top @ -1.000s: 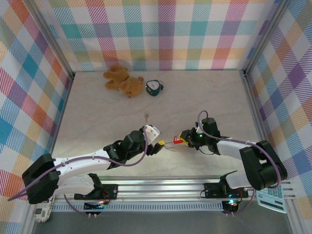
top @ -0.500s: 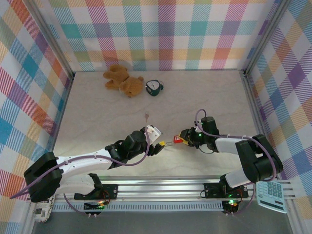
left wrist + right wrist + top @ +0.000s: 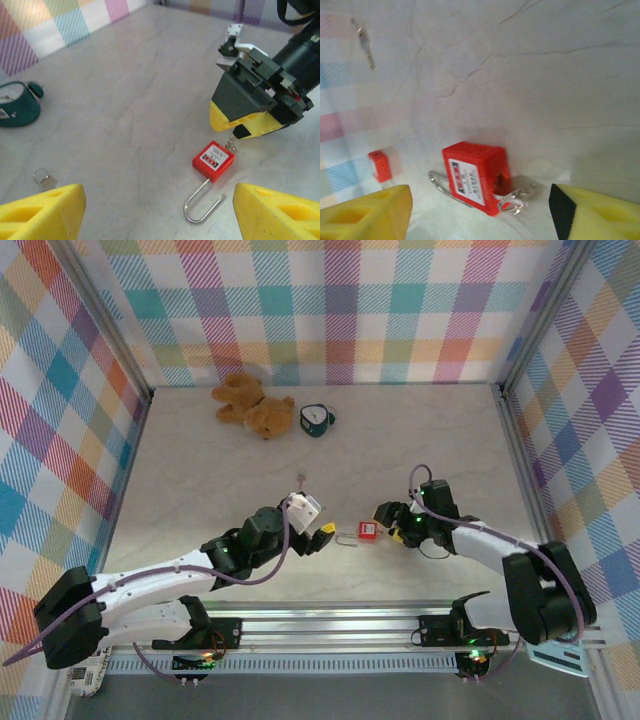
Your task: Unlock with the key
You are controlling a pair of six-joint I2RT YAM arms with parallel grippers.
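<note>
Key [image 3: 519,196] is sitting in the red padlock [image 3: 475,177]'s end, pointing at our right gripper [image 3: 482,207], which is hovering open and empty just beside it. Our left gripper [image 3: 160,212] is gaping empty beyond the shackle [image 3: 202,207].

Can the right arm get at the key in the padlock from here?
Probably yes. The right end effector is open just beside the padlock, and the key sticks out of the end facing it, with nothing between.

Red padlock [image 3: 472,175] lying on pale veined worktop [image 3: 530,75], silvery key [image 3: 519,196] stuck in its lower right end, shackle loop [image 3: 439,182] jutting left, right tool [image 3: 480,212] with yellow fingers [image 3: 367,212] spread wide either side, gripping nothing
</note>
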